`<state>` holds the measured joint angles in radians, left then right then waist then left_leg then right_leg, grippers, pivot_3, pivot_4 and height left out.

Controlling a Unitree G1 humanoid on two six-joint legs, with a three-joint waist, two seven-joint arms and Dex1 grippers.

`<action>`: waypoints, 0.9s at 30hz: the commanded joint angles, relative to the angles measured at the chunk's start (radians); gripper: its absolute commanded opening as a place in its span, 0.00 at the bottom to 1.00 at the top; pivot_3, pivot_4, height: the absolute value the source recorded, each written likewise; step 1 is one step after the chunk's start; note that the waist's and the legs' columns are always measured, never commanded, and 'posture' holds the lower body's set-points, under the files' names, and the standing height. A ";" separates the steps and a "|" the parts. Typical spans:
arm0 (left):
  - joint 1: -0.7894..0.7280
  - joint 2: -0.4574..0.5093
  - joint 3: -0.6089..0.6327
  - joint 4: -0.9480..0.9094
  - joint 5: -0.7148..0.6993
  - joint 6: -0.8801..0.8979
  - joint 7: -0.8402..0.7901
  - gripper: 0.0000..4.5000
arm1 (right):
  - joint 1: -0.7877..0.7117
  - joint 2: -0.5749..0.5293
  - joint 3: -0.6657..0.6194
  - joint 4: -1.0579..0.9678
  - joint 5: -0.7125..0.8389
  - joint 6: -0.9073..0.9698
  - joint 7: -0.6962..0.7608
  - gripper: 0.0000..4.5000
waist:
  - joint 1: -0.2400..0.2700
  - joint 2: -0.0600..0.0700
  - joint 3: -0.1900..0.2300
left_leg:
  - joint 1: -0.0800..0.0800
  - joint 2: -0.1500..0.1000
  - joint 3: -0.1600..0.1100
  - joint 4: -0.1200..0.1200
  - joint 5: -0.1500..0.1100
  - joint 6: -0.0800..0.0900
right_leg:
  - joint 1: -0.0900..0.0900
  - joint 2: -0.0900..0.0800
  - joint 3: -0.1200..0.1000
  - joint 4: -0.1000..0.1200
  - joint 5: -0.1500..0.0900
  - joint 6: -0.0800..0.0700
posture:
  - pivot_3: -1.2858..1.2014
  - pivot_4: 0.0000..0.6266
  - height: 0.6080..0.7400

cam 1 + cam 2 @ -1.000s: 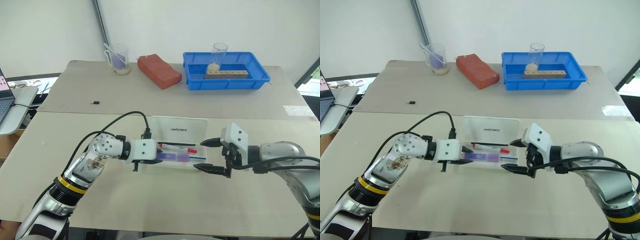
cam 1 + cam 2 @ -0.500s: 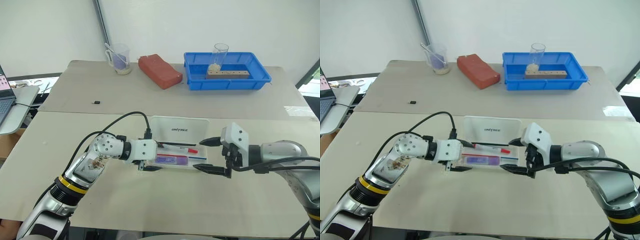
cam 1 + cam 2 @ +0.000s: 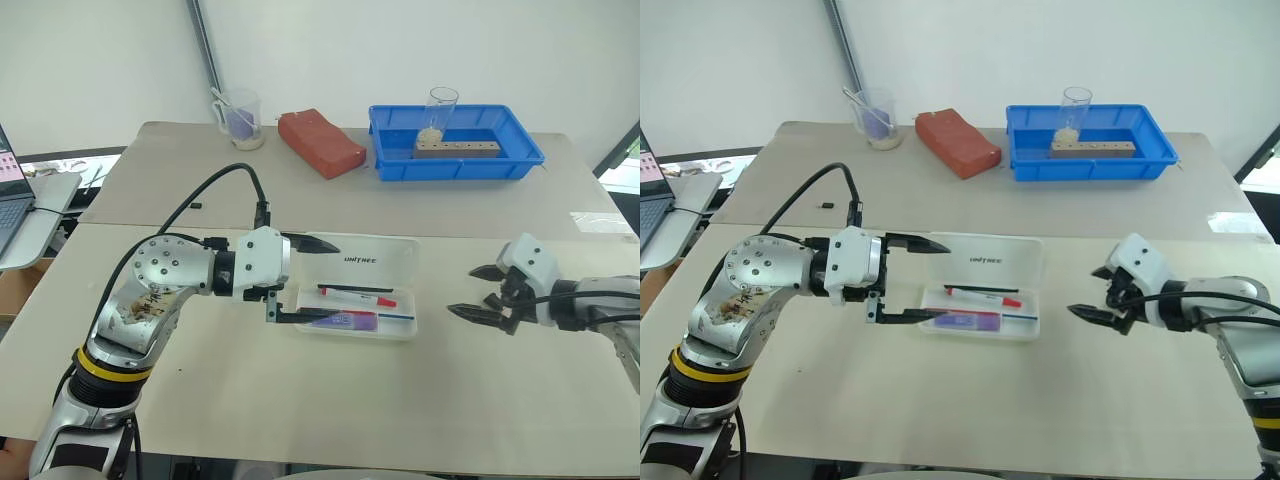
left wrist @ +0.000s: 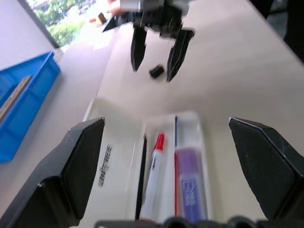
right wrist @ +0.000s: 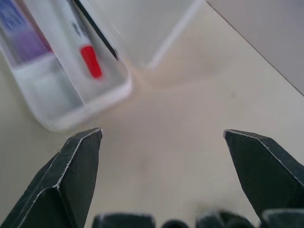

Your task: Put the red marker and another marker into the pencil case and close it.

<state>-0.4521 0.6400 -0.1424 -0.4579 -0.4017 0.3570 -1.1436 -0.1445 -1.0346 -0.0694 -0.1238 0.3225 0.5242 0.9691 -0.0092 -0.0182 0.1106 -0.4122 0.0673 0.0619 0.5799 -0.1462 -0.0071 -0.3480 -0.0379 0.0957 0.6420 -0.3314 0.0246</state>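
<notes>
You see the open pencil case (image 3: 358, 290) holding the red marker (image 3: 357, 297) and purple marker (image 3: 346, 320); left gripper (image 3: 309, 280) and right gripper (image 3: 474, 291) both spread, empty.

Blue tray (image 3: 520, 165) on far table (image 3: 150, 190), holding wooden block (image 3: 455, 149) and clear glass (image 3: 438, 112). Red brick-like block (image 3: 318, 143) just beside tray. Clear measuring cup (image 3: 238, 117) near block. Laptop (image 3: 8, 190) on side stand. Small black object (image 3: 194, 205) on far table.
</notes>
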 commanded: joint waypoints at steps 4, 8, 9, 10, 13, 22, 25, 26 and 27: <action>-0.031 -0.004 -0.004 -0.044 -0.031 0.011 0.023 0.98 | -0.069 -0.003 0.060 0.158 -0.097 -0.039 0.021 1.00 | -0.003 0.001 0.001 | 0.003 0.000 0.000 0.000 0.000 0.000 | 0.003 0.000 0.000 0.000 0.000 0.000 | 0.52 0.24 1.00; -0.021 0.006 -0.016 -0.045 -0.013 -0.012 0.018 0.98 | -0.090 0.024 0.078 0.218 -0.127 -0.012 -0.004 1.00 | -0.003 0.001 0.001 | 0.005 0.000 0.000 0.000 0.000 0.000 | 0.006 0.000 0.000 -0.001 0.000 0.001 | 0.52 0.24 1.00; -0.018 0.006 -0.016 -0.050 -0.016 -0.007 0.021 0.98 | -0.095 0.029 0.081 0.233 -0.138 -0.013 -0.012 1.00 | -0.003 0.001 0.001 | 0.006 0.000 0.000 0.000 0.000 0.000 | 0.006 0.000 0.000 -0.001 0.000 0.001 | 0.52 0.24 1.00; -0.015 0.007 -0.017 -0.056 -0.018 -0.003 0.023 0.98 | -0.101 0.035 0.082 0.248 -0.143 -0.008 -0.016 1.00 | -0.003 0.001 0.001 | 0.006 0.000 0.000 0.000 0.000 0.000 | 0.006 0.000 0.000 -0.001 0.000 0.001 | 0.52 0.24 1.00; -0.011 0.009 -0.014 -0.070 -0.028 0.008 0.029 0.98 | -0.123 0.049 0.087 0.289 -0.148 0.020 -0.022 1.00 | -0.003 0.001 0.001 | 0.008 0.000 0.000 0.001 0.000 0.000 | 0.010 0.000 0.000 -0.002 0.000 0.001 | 0.52 0.24 1.00; -0.001 0.020 -0.009 -0.081 -0.034 0.013 0.042 1.00 | -0.115 0.030 0.086 0.317 -0.165 0.050 -0.020 0.43 | -0.001 0.001 0.001 | 0.009 -0.001 -0.001 0.001 -0.001 0.000 | 0.012 0.000 -0.001 -0.004 -0.001 0.001 | 0.52 0.24 1.00; 0.004 0.018 -0.009 -0.079 -0.037 0.010 0.047 1.00 | -0.107 0.029 0.077 0.299 -0.153 0.027 -0.001 0.20 | 0.000 0.001 0.001 | 0.009 -0.001 -0.001 0.001 -0.001 0.000 | 0.013 0.000 -0.001 -0.005 -0.001 0.001 | 0.52 0.24 1.00; 0.004 0.019 -0.007 -0.079 -0.039 0.010 0.047 1.00 | -0.105 0.031 0.071 0.277 -0.139 0.021 0.012 0.12 | 0.000 0.001 0.001 | 0.008 -0.001 -0.001 0.001 -0.001 0.000 | 0.013 0.000 -0.001 -0.005 -0.001 0.001 | 0.52 0.24 1.00; 0.004 0.021 -0.004 -0.078 -0.042 0.010 0.046 1.00 | -0.105 0.034 0.066 0.246 -0.125 0.008 0.029 0.06 | 0.000 0.001 0.001 | 0.008 -0.001 -0.001 0.001 -0.001 0.000 | 0.013 0.000 -0.001 -0.005 -0.001 0.001 | 0.52 0.24 1.00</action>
<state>-0.4487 0.6540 -0.1674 -0.5065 -0.4295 0.3748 -1.1045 -0.2571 -0.9839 0.0205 0.1634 0.1898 0.5510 0.9742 -0.0089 -0.0174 0.1118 -0.4038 0.0664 0.0607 0.5812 -0.1468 -0.0067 -0.3349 -0.0384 0.0951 0.6369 -0.3320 0.0258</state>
